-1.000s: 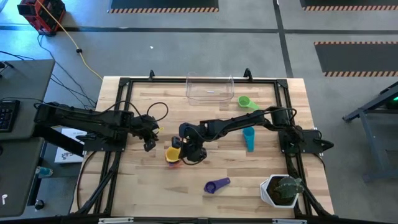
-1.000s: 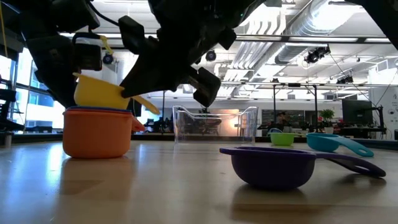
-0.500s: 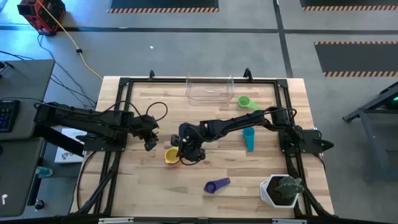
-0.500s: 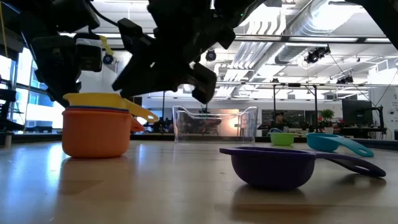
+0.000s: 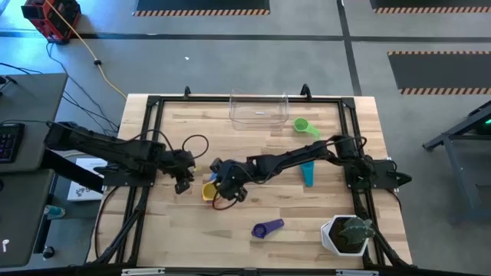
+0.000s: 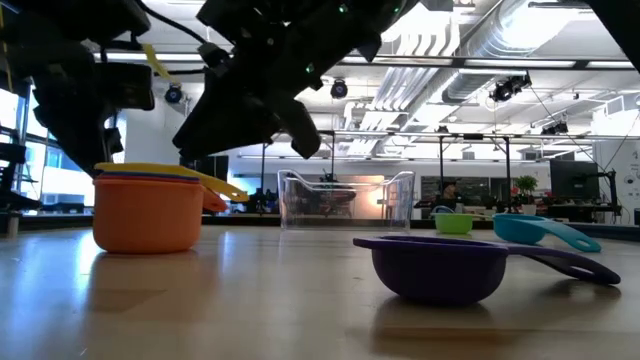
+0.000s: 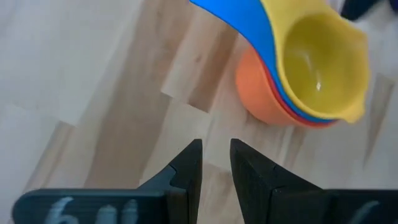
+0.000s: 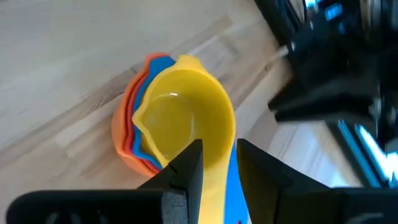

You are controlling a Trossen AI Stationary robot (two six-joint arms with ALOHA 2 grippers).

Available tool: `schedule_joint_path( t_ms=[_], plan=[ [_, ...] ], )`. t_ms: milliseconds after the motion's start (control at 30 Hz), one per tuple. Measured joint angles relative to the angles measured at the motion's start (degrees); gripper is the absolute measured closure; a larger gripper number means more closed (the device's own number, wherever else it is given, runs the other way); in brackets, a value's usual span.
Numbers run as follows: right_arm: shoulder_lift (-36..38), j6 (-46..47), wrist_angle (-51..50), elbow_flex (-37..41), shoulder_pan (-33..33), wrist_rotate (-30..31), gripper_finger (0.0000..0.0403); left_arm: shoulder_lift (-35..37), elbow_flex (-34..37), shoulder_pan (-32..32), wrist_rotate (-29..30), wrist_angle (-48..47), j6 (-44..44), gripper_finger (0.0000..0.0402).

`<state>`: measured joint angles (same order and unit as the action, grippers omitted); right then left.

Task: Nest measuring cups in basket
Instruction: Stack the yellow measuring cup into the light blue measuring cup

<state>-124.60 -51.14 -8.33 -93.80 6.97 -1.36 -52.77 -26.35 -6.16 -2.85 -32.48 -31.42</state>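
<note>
A nested stack of measuring cups (image 5: 208, 190) stands on the table left of centre. An orange-red cup is at the bottom, blue is above it, and a yellow cup (image 8: 183, 121) sits level on top. My right gripper (image 8: 219, 158) is open just above the stack, one finger on either side of the yellow handle (image 8: 219, 177). My left gripper (image 7: 216, 152) hovers left of the stack, slightly open with nothing between its fingers. The purple (image 5: 267, 228), teal (image 5: 307, 172) and green (image 5: 304, 126) cups lie loose on the table. The clear basket (image 5: 259, 109) stands at the far edge.
A white pot with a green plant (image 5: 347, 234) stands at the near right corner. A black frame (image 5: 153, 103) runs along the table's edges. Bare wood lies between the stack and the basket.
My right gripper has let go of the yellow cup and rolled about its wrist. The cup hung tilted above the stack and now sits level, nested in it.
</note>
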Motion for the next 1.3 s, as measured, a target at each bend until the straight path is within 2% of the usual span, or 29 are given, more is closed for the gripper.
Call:
schedule_joint_path(
  t_ms=[200,433,633,800,1000,1200,1300],
  plan=[
    [0.07,3.32,-4.94,0.02,2.96,8.23,0.0313,-2.01,0.02,-2.37,0.36,7.25,4.89,0.0328],
    [0.56,7.45,-11.14,0.07,4.87,12.93,0.0313,-5.01,0.02,0.45,1.95,8.74,8.02,0.0328],
    [2.51,7.8,-10.75,0.07,4.67,13.68,0.0313,-8.41,0.04,4.19,2.08,9.16,10.76,0.0328],
    [3.19,11.95,-11.9,0.04,4.1,13.25,0.0313,-10.35,0.04,5.44,2.06,10.53,12.66,0.0328],
    [3.19,16.72,-12.35,0.04,4.11,8.85,0.0313,-10.8,0.04,6.59,2.05,10.37,14.05,0.0328],
    [3.37,23.62,-12.5,-0.79,4.78,13.48,0.0313,-10.78,0.04,6.11,1.86,9.18,11.07,0.0328],
    [3.37,27.47,-13.19,-0.79,4.55,9.68,0.0313,-10.78,0.04,4.86,1.84,6.37,9.14,0.0328]
  ],
)
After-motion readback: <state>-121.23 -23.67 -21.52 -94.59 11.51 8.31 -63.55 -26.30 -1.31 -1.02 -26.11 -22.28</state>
